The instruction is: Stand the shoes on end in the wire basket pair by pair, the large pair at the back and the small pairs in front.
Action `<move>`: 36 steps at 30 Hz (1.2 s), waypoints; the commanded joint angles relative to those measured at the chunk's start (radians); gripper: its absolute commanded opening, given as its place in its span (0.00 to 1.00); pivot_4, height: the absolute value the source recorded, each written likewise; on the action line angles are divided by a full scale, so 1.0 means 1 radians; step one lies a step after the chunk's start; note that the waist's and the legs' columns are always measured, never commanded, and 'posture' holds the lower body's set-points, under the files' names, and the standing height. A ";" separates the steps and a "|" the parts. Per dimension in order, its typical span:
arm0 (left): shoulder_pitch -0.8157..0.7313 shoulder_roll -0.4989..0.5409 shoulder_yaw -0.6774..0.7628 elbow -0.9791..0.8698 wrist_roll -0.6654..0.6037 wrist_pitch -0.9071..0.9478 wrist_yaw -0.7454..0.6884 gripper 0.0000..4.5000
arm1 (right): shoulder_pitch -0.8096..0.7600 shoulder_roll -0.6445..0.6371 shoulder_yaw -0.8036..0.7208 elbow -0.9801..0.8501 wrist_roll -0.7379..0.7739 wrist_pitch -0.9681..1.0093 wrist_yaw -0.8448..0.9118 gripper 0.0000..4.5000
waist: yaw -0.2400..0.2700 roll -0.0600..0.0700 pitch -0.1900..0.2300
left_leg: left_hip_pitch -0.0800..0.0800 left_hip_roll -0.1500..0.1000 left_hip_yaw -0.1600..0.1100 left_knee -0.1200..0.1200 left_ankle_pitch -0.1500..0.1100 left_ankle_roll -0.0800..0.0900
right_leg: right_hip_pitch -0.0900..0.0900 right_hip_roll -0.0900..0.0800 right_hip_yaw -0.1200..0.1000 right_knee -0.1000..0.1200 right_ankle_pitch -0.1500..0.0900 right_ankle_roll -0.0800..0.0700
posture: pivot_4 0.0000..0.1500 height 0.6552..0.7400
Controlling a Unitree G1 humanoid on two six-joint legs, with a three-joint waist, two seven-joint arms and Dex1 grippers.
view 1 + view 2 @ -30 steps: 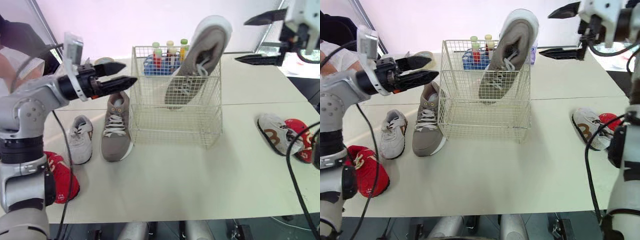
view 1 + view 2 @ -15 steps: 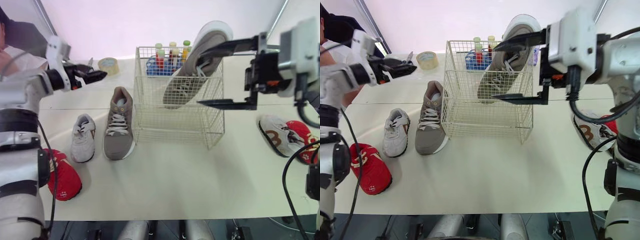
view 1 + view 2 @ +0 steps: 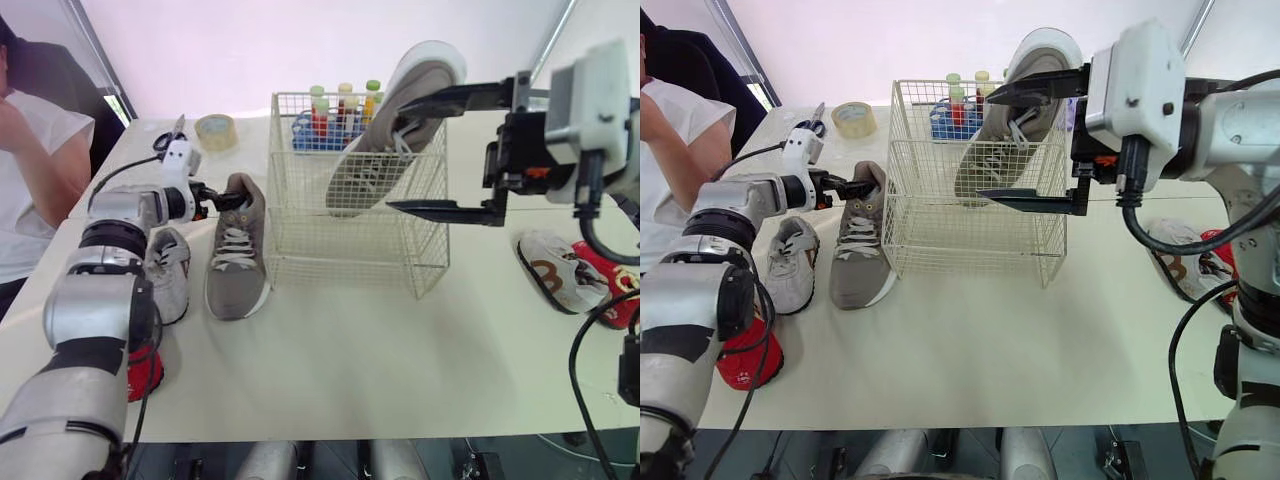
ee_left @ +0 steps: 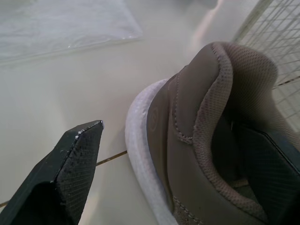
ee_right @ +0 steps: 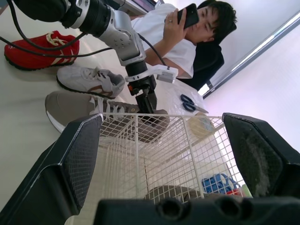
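Left of the wire basket (image 3: 350, 235), the left gripper (image 3: 236, 199) sat open astride the heel of the flat taupe shoe (image 3: 235, 262), the right gripper (image 3: 395, 155) wide open before the basket; a soft-collar pinch could slip and swing it into the wire.

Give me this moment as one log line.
left gripper: open, astride heel of grey shoe on table | right gripper: open, by basket | second grey shoe: on end in basket
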 commanded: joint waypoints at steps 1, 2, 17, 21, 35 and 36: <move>-0.001 0.001 0.023 0.019 0.023 -0.018 0.050 0.62 | -0.006 -0.013 -0.035 -0.025 0.018 -0.001 -0.022 1.00 | -0.004 0.000 0.000 | 0.000 0.000 0.000 0.000 0.000 0.000 | 0.000 0.000 0.000 0.000 0.000 0.000 | 1.00 1.00; -0.003 -0.006 0.046 0.025 0.007 -0.009 0.069 0.53 | -0.007 -0.013 -0.033 -0.026 0.020 -0.001 -0.028 1.00 | -0.007 0.000 0.000 | 0.000 0.000 0.000 0.000 0.000 0.000 | 0.000 0.000 0.000 0.000 0.000 0.000 | 1.00 1.00; -0.218 0.049 0.256 -0.125 -0.099 0.032 0.220 0.01 | -0.042 -0.008 0.008 0.011 0.005 -0.029 -0.025 1.00 | -0.014 -0.008 0.004 | -0.003 0.000 0.000 0.003 0.000 0.000 | -0.001 0.000 -0.001 -0.001 0.001 0.002 | 1.00 1.00; -0.314 0.079 0.228 -0.207 -0.072 -0.024 0.203 0.01 | -0.064 0.002 0.026 0.035 -0.007 -0.048 -0.019 1.00 | -0.013 -0.008 0.004 | -0.003 0.000 0.000 0.002 0.001 0.000 | -0.001 0.000 -0.001 -0.001 0.001 0.002 | 1.00 1.00; -0.570 -0.138 0.267 -0.166 -0.091 -0.786 0.266 0.01 | -0.072 -0.003 0.037 0.045 -0.029 -0.066 -0.024 1.00 | -0.007 -0.009 0.005 | -0.003 0.000 0.000 0.003 0.000 0.000 | 0.001 0.000 -0.002 -0.003 0.002 0.003 | 1.00 1.00; -0.564 -0.173 0.279 -0.165 -0.101 -0.854 0.283 0.01 | -0.069 -0.005 0.034 0.041 -0.028 -0.062 -0.026 1.00 | -0.008 -0.009 0.005 | -0.003 0.000 0.000 0.003 0.000 0.000 | 0.001 0.000 -0.002 -0.003 0.002 0.004 | 1.00 1.00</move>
